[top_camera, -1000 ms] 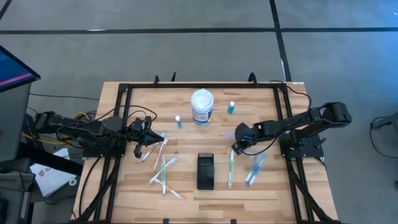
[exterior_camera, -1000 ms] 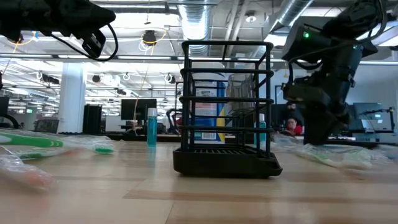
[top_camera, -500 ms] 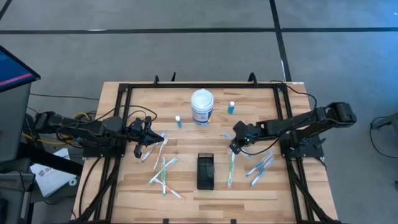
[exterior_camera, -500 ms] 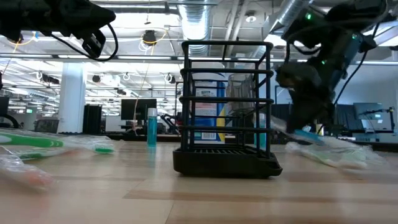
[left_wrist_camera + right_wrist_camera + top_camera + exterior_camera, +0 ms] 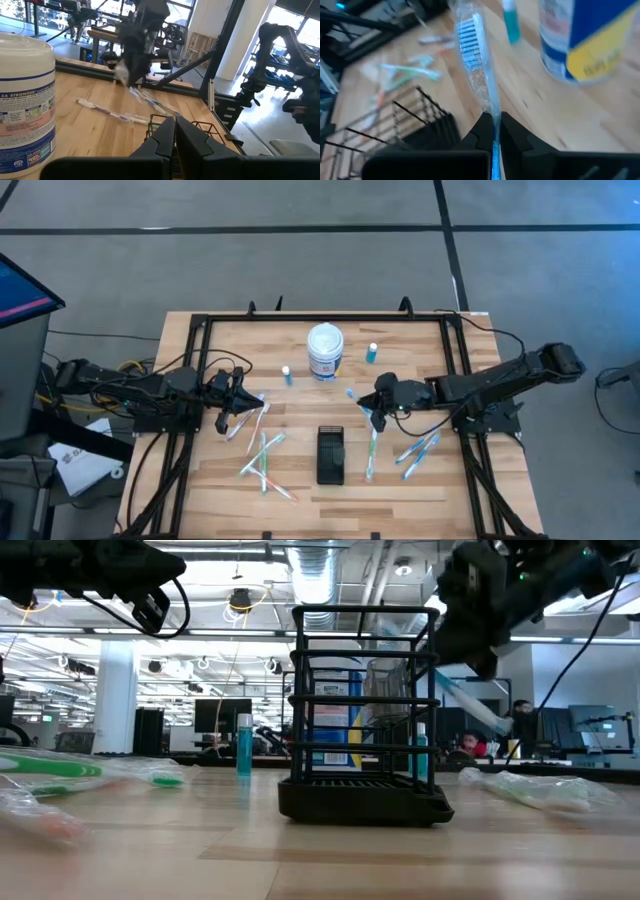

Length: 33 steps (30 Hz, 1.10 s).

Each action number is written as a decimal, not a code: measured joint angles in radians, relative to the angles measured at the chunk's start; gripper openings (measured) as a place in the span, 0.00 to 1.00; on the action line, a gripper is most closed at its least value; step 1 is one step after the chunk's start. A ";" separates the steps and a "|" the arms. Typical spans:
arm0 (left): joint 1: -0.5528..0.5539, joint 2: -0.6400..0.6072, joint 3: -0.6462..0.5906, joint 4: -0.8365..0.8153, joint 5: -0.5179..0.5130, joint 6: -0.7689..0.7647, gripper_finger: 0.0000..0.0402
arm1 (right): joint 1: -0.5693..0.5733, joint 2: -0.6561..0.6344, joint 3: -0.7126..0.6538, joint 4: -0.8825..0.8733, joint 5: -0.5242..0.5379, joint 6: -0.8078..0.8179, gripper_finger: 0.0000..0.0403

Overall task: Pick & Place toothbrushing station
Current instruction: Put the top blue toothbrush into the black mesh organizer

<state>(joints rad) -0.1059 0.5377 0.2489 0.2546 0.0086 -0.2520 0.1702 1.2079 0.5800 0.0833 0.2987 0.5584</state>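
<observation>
The black slotted holder (image 5: 330, 455) stands on its base on the table's near middle; it also shows in the low view (image 5: 362, 720). My right gripper (image 5: 370, 406) hovers just right of and beyond it, shut on a blue toothbrush in a clear wrapper (image 5: 472, 55). My left gripper (image 5: 228, 416) waits at the table's left over loose toothbrushes, shut and empty. My right gripper pinches the wrapped toothbrush's handle (image 5: 493, 119) between its two fingers. The brush runs along the fingers and its bristle head (image 5: 467, 36) sticks out beyond them. In the low view the brush (image 5: 470, 705) is lifted clear of the table, slanting below the gripper.
A white round tub with a blue label (image 5: 325, 352) stands at the far middle, with two small teal bottles (image 5: 372, 353) (image 5: 286, 375) beside it. Wrapped toothbrushes lie left of the holder (image 5: 262, 455), right of it (image 5: 372, 448) and farther right (image 5: 415, 450). A black frame (image 5: 200, 320) borders the table.
My right gripper has risen from the toothbrushes at the right and gone toward the table's left, toward the holder. The blue toothbrush has come up with it and is now lifted clear of the table.
</observation>
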 joint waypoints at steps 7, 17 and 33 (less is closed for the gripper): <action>0.000 0.000 0.000 0.000 0.000 0.000 0.02 | 0.027 0.008 0.000 0.170 0.017 -0.119 0.00; 0.000 0.000 0.000 0.000 0.000 0.000 0.02 | 0.083 0.009 0.000 0.354 0.070 -0.307 0.00; 0.000 0.000 0.000 0.000 0.000 0.000 0.02 | 0.166 0.106 -0.037 0.741 0.042 -0.516 0.00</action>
<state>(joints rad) -0.1059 0.5377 0.2489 0.2550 0.0086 -0.2517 0.3361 1.3141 0.5431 0.8243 0.3405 0.0422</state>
